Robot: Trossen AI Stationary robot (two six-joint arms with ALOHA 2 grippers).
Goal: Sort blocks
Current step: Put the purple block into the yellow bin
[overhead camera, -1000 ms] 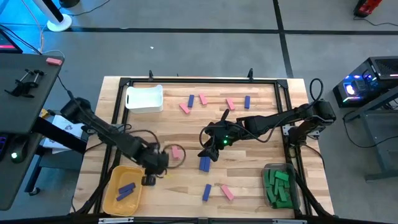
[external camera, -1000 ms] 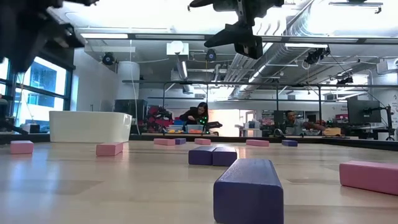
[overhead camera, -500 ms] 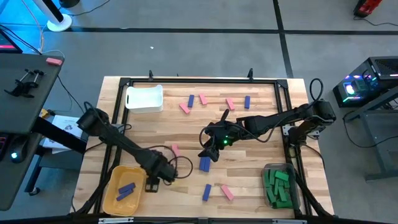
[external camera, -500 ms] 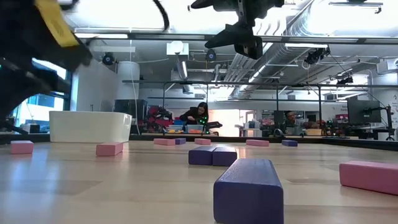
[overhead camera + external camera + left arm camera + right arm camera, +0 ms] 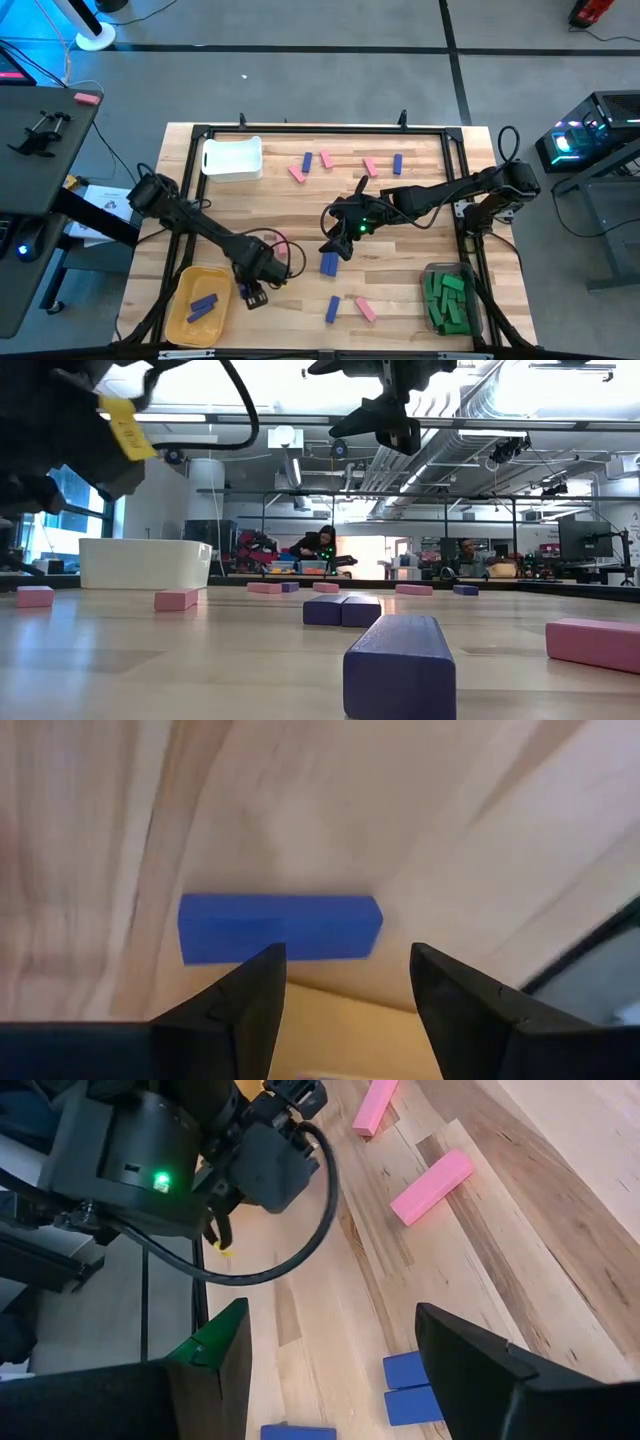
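Wooden table (image 5: 420, 200) carries five pink blocks (image 5: 297, 174) and six blue-purple blocks (image 5: 329, 263) loose. Left gripper (image 5: 252, 296), fingers apart, empty, sits at seven o'clock; right gripper (image 5: 333, 245), wide, hovers centrally.

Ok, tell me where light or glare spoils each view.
Low view: bright ceiling lights behind leave the left arm a dark silhouette. Left wrist view: glare washes the table pale around the blue block. High view: even light, only soft shadows.

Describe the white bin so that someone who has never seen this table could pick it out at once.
Start at the wooden table seen from above and go to its far left corner, away from both arms. The white bin sits there. It is the only white container: the yellow bin holds blue blocks at the near left, and the clear bin holds green blocks at the near right.
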